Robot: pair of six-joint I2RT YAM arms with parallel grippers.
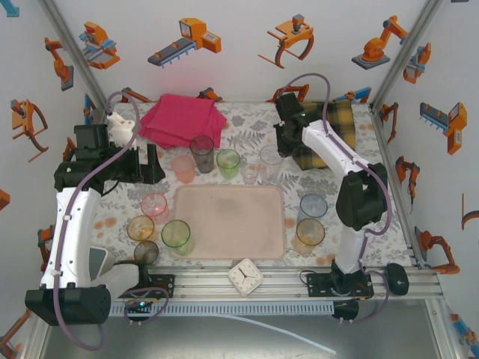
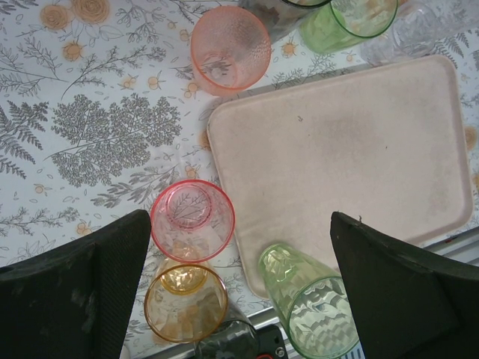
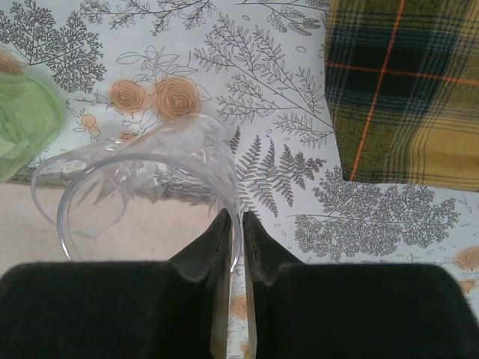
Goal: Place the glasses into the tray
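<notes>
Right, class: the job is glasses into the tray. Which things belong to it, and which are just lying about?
Belong: large flat pale-pink tray; pink transparent tumbler; green transparent tumbler; clear transparent tumbler; the other tinted tumblers.
Lying about: folded magenta cloth; yellow-green plaid cloth; small white square clock.

- White walls (image 1: 247, 67) rise on three sides, dotted with orange cartoon robot-arm pictures (image 1: 187, 41).
- Slanting metal posts (image 1: 71, 52) mark the corners.
- A floral-printed table cover (image 1: 247, 120) meets a ribbed metal rail (image 1: 202, 283) at the near edge.
</notes>
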